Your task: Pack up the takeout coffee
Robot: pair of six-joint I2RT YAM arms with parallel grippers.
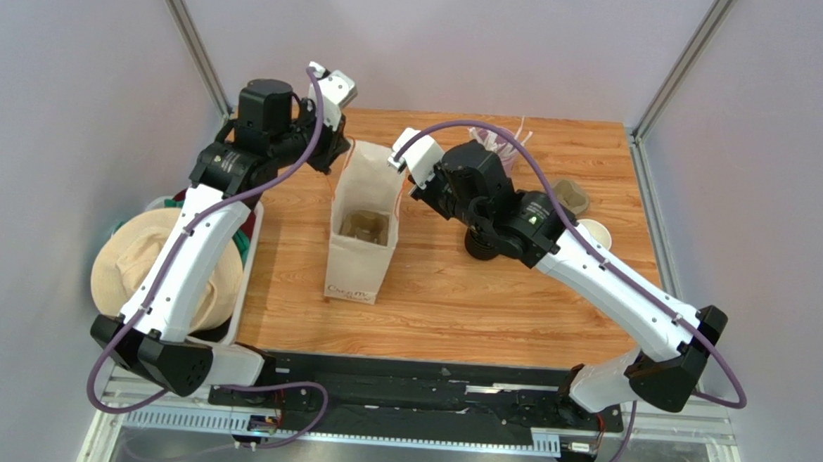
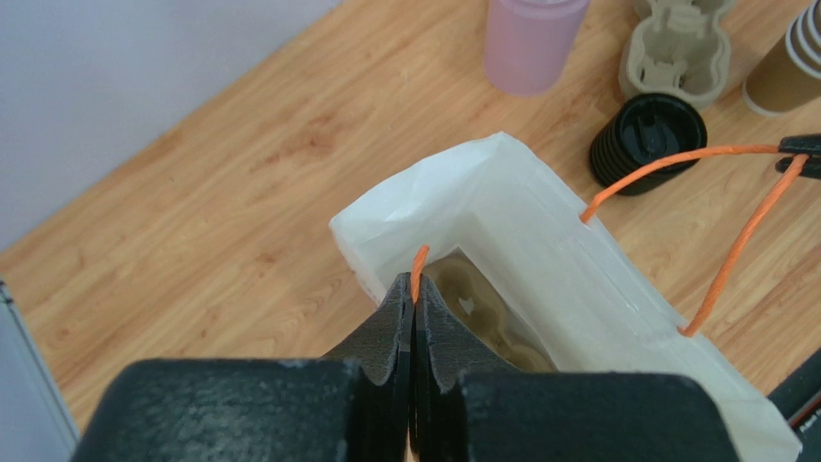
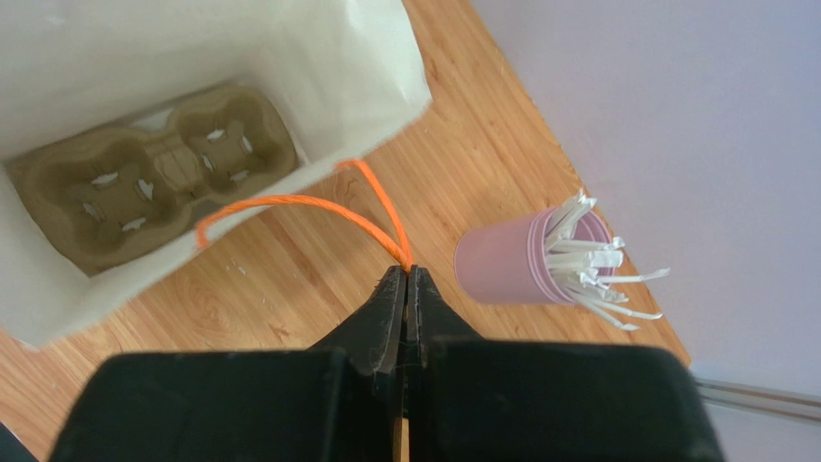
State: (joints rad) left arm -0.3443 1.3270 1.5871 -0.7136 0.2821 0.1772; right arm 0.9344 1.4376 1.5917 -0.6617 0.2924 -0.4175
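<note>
Paper bag [image 1: 363, 223]: upright, held open; cup carrier [image 3: 145, 183] inside
Takeout coffee: no lidded cup visible; none bagged yet; black lids [image 2: 648, 142] at bag's 3 o'clock
My left gripper [image 2: 414, 289]: pinched on orange handle [image 2: 418, 262]
My right gripper [image 3: 407, 281]: pinched on other handle [image 3: 289, 204]

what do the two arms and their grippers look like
The left arm and right arm have white shells, black joints and a purple cable along each. The left gripper and right gripper have matte black fingers tapering to narrow tips.
</note>
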